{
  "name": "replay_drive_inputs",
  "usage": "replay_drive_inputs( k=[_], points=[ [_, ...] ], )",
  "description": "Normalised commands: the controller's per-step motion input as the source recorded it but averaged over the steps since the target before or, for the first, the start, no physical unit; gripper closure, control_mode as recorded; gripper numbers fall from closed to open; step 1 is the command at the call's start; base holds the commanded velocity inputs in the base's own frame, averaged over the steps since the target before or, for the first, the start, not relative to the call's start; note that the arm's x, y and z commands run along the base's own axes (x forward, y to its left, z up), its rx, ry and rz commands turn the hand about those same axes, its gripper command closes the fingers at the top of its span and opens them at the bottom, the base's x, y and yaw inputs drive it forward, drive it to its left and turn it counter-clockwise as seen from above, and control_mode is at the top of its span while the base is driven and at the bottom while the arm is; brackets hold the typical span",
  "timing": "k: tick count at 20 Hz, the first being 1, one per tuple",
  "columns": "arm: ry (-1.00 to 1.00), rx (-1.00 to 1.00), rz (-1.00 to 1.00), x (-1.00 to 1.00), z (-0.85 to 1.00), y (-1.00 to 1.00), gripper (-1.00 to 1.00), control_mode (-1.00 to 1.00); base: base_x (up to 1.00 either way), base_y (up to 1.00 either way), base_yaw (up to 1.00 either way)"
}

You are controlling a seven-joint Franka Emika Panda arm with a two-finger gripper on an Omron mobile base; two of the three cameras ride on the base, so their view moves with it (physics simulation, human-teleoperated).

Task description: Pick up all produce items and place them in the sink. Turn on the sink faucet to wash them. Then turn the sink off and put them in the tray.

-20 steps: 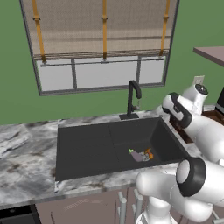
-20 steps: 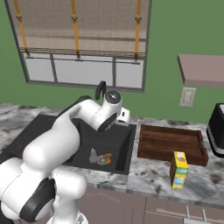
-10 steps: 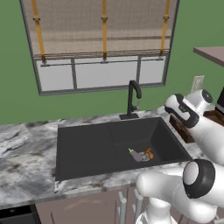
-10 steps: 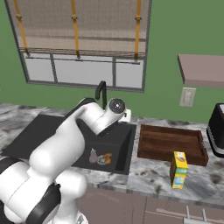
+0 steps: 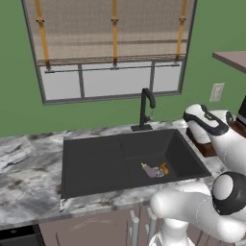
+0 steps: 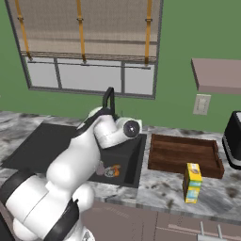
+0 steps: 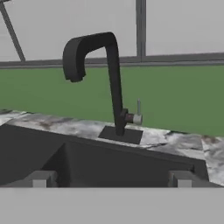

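Note:
The two produce items, a dull purple piece [image 5: 150,171] and an orange piece [image 5: 164,168], lie together on the floor of the black sink [image 5: 96,163] near its right front; from the right they show as purple [image 6: 100,167] and orange [image 6: 113,172]. The black sink faucet [image 5: 145,108] stands behind the basin, and no water runs from its hooked spout [image 7: 94,48]. My gripper [image 5: 187,115] hovers over the sink's right rim, pointed at the faucet, open and empty, its fingertips [image 7: 39,178] wide apart. The brown tray [image 6: 183,155] sits on the counter right of the sink.
A yellow carton [image 6: 192,182] stands in front of the tray. A dark toaster [image 6: 234,141] is at the far right, with a shelf [image 6: 219,75] above. A window with blinds [image 5: 113,48] backs the faucet. Marble counter [image 5: 24,163] stretches left of the sink.
The hand has shifted slightly right and downward over the sink's right rim while staying open. The produce has not moved.

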Motion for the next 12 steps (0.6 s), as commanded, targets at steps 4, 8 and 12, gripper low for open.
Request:
replay_drive_inputs(
  k=[4,8,12],
  points=[
    [-0.18,0.0,0.12,0.37,-0.13,0.08,-1.0,-1.0,0.0,0.0,0.0],
    [-0.14,0.0,0.11,0.36,-0.15,0.07,-1.0,-1.0,0.0,0.0,0.0],
    [-0.11,0.0,0.1,0.27,-0.07,0.01,-1.0,-1.0,0.0,0.0,0.0]
  ],
)
